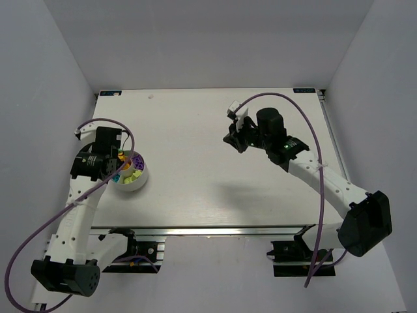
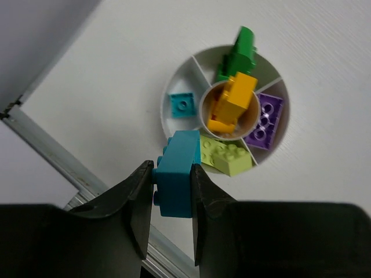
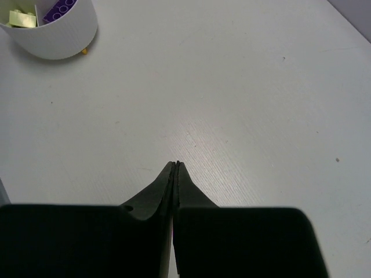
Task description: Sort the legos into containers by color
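Observation:
My left gripper [image 2: 172, 174] is shut on a cyan brick [image 2: 177, 171] and holds it above the near rim of the round white bowl [image 2: 174, 87]. In the bowl's wedges lie a small cyan brick [image 2: 181, 105], a dark green brick [image 2: 239, 55], a purple brick [image 2: 266, 119] and a lime green brick [image 2: 226, 156]; yellow and orange bricks [image 2: 232, 101] fill the centre cup. In the top view the left gripper [image 1: 120, 156] is over the bowl [image 1: 138, 184]. My right gripper [image 3: 175, 166] is shut and empty above bare table; it shows in the top view [image 1: 236, 140].
The bowl also shows at the top left of the right wrist view [image 3: 58, 35], far from the right gripper. An aluminium rail [image 2: 40, 136] runs along the table edge beside the bowl. Grey walls enclose the table on three sides.

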